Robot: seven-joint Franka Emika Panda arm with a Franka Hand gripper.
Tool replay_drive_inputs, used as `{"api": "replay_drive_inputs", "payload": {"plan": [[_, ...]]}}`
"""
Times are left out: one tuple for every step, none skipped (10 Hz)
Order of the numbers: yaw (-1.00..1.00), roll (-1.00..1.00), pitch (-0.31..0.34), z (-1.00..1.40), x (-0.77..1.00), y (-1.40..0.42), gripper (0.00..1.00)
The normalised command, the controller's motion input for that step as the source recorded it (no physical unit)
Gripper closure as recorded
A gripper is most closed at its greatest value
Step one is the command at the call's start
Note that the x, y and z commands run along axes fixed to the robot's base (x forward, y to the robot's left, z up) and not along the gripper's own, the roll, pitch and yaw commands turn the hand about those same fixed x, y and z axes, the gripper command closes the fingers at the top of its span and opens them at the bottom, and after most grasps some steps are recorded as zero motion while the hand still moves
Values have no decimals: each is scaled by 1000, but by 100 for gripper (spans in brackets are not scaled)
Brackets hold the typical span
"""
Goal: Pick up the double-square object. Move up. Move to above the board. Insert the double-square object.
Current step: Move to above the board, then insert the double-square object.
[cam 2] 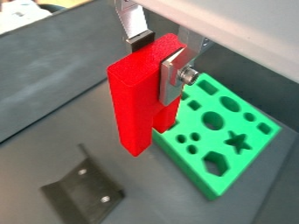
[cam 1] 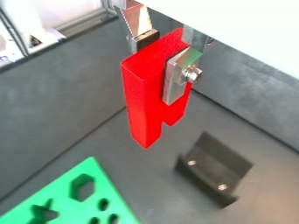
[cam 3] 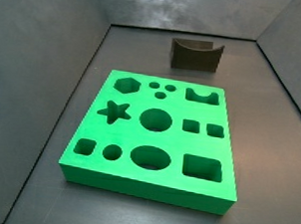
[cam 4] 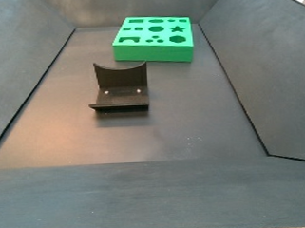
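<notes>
High above the floor, both wrist views show the hand [cam 1: 163, 54] clamped on the double-square object [cam 1: 149, 96]; neither appears in the side views, which show the board [cam 3: 155, 135] with empty cut-outs and, at its 12 o'clock, the fixture [cam 3: 195, 53].

the gripper [cam 1: 163, 54] hangs aloft in both wrist views, jaws clamped.

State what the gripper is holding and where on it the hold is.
The gripper holds the double-square object by its upper end, fingers on opposite faces, prongs hanging down, in both wrist views.
</notes>
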Motion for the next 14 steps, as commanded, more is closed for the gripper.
{"api": "replay_drive_inputs", "payload": {"plan": [[-82,113,106,65,-321,-1000,100],[-35,77,41,77,-328,-1000,100],[-1,48,12,75,-337,-1000,100],[1,32,12,78,-337,-1000,100],[4,3,10,88,-340,-1000,100],[4,1,7,79,-290,-832,100],[4,0,7,64,-171,-463,100],[6,-11,12,50,-114,-310,100],[0,0,-4,0,0,0,100],[0,30,-20,-46,-63,-63,100],[-231,127,0,-177,-46,-146,100],[-877,133,51,-169,-31,-211,100],[-974,84,20,-131,0,-109,100],[-977,0,0,0,0,-171,100]]}}
